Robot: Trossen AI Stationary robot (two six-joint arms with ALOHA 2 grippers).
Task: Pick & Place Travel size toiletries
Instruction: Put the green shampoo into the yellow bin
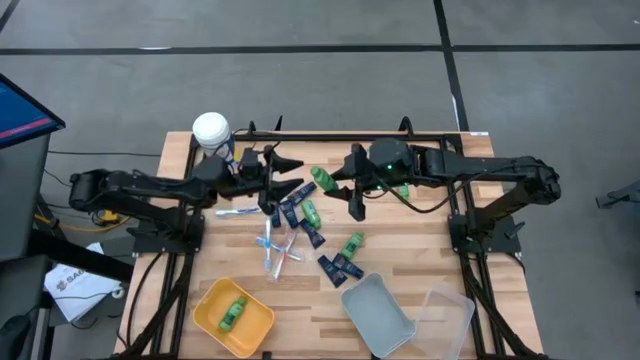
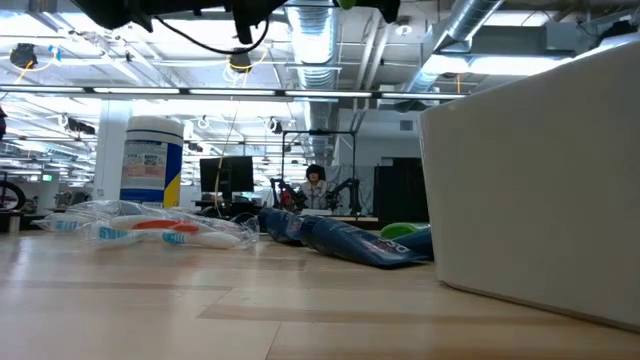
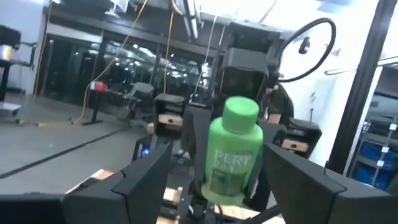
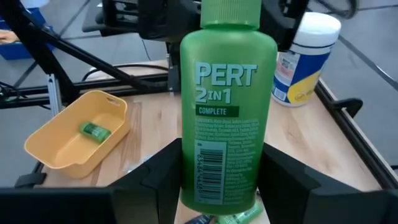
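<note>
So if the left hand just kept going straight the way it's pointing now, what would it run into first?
Most likely the green bottle held upright in the right hand. In the left wrist view it sits dead ahead between the left hand's open fingers. How much gap remains is hard to judge.

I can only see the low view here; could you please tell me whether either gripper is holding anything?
Observer: Yes, the right gripper is shut on a green bottle, held above the table.
Operator: Thank you. Where is the left gripper?
Observer: The left gripper is open, facing that bottle from close by.
Operator: Is anything in a tray yet?
Observer: A second green bottle lies in the yellow tray.
</note>
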